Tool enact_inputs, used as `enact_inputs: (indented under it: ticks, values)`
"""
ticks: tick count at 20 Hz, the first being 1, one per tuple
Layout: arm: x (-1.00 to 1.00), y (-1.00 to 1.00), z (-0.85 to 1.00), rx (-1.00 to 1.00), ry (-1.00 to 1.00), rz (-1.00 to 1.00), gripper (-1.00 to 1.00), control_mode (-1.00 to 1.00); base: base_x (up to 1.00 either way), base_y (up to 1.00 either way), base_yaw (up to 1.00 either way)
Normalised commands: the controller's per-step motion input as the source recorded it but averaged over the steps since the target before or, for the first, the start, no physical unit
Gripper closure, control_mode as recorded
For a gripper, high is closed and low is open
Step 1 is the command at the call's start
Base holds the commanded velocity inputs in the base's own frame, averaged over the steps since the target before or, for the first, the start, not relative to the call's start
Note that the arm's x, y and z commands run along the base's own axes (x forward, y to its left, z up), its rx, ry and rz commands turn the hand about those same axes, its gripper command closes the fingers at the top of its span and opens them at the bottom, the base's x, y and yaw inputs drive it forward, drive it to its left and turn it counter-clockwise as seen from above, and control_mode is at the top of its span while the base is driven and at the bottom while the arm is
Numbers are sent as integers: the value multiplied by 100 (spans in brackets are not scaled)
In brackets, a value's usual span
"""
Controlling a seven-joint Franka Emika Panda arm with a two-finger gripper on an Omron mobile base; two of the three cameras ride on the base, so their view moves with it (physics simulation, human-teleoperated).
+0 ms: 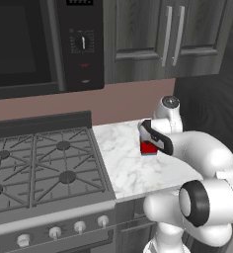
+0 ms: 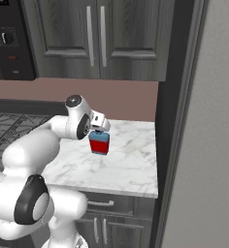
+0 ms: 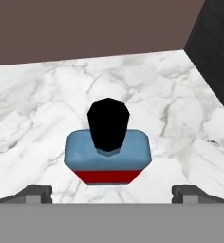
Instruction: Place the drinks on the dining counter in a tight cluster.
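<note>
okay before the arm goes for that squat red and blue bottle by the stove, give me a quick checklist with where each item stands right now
1. Jaws open: ok. The gripper stands wide, fingertips either side.
2. Squat red-and-blue bottle with black cap upright: ok.
3. Bottle centred between the fingertips: ok in the hand view.
4. Bottle resting on the small white marble worktop beside the gas stove: ok, not yet gripped.
5. Nothing else close around the bottle: ok.
6. Height of the fingertips against the bottle's body: cannot tell.
</note>
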Motion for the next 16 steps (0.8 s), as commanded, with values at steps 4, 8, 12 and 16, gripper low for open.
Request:
enact_inputs:
  ticks: [4, 8, 12, 16]
  values:
    - [11, 0, -9, 2, 0, 0, -100, -100, 0, 0, 0]
    - [15, 0, -8, 0, 0, 0, -100, -100, 0, 0, 0]
    - [16, 0, -8, 0, 2, 0, -100, -100, 0, 0, 0]
    - [18, 0, -7, 0, 2, 0, -100, -100, 0, 0, 0]
